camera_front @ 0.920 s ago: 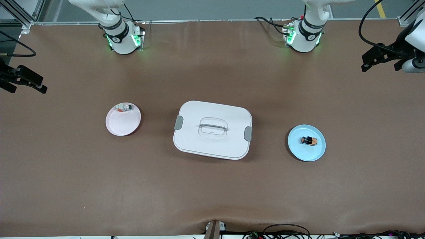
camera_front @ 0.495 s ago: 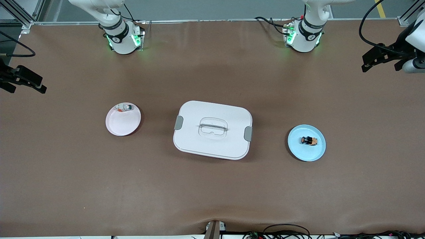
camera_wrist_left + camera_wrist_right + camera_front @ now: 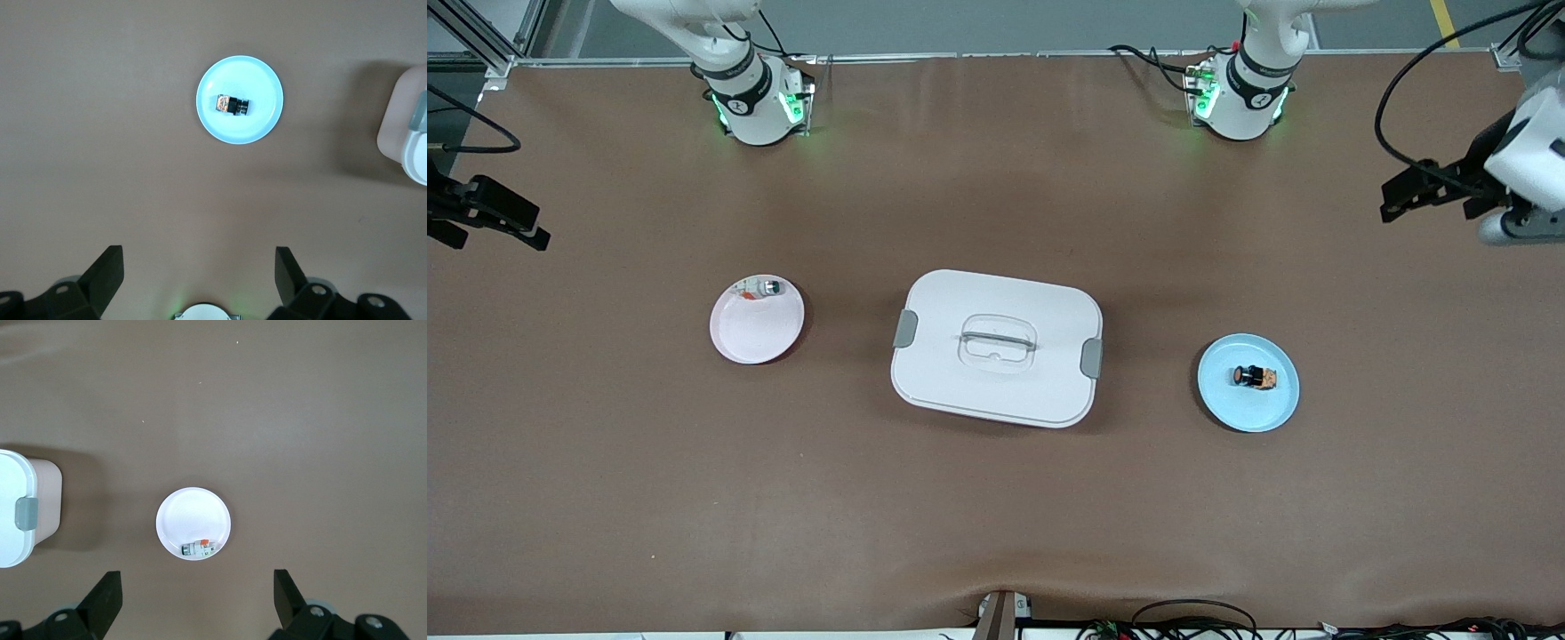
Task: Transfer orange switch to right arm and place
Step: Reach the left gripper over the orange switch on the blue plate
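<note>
The orange switch (image 3: 1254, 377), black-bodied with a tan side, lies on its side on a light blue plate (image 3: 1248, 409) toward the left arm's end of the table. It also shows in the left wrist view (image 3: 231, 104) on the same blue plate (image 3: 257, 127). My left gripper (image 3: 1430, 188) is open and empty, high over the table's edge at the left arm's end; its jaws stand wide apart in the left wrist view (image 3: 199, 277). My right gripper (image 3: 487, 219) is open and empty, high over the table edge at the right arm's end; it also shows in the right wrist view (image 3: 198, 600).
A white lidded box (image 3: 996, 347) with grey latches stands mid-table between the plates. A pinkish-white plate (image 3: 756, 333) toward the right arm's end holds a small silver-white part with a red bit (image 3: 760, 288), also in the right wrist view (image 3: 199, 549).
My left gripper has moved a little toward the middle of the table and lower in the front view. The right gripper, switch and plates have not moved.
</note>
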Robot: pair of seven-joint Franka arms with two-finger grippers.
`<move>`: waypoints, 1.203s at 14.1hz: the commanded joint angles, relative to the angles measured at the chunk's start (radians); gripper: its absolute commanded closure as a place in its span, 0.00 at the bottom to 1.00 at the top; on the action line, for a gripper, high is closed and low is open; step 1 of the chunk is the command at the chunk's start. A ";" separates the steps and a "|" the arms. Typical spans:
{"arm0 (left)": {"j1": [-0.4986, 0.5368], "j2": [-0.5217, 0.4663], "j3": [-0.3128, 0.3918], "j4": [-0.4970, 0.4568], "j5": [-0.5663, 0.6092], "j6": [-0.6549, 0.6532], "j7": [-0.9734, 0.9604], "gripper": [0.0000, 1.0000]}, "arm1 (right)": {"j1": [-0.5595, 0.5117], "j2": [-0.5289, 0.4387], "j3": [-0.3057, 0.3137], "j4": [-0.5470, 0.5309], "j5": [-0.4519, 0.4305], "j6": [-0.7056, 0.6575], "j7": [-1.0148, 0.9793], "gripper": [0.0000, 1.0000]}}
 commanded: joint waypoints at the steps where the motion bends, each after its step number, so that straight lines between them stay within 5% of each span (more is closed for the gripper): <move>1: 0.017 0.006 0.002 -0.066 0.013 0.102 0.006 0.00 | -0.017 -0.014 0.012 -0.002 -0.011 -0.008 -0.010 0.00; 6: 0.016 0.021 -0.001 -0.255 0.015 0.375 0.008 0.00 | -0.015 -0.012 0.012 -0.002 -0.008 -0.006 -0.007 0.00; 17: 0.008 0.218 -0.012 -0.433 0.015 0.800 0.008 0.00 | -0.020 -0.012 0.012 -0.002 0.003 -0.011 -0.005 0.00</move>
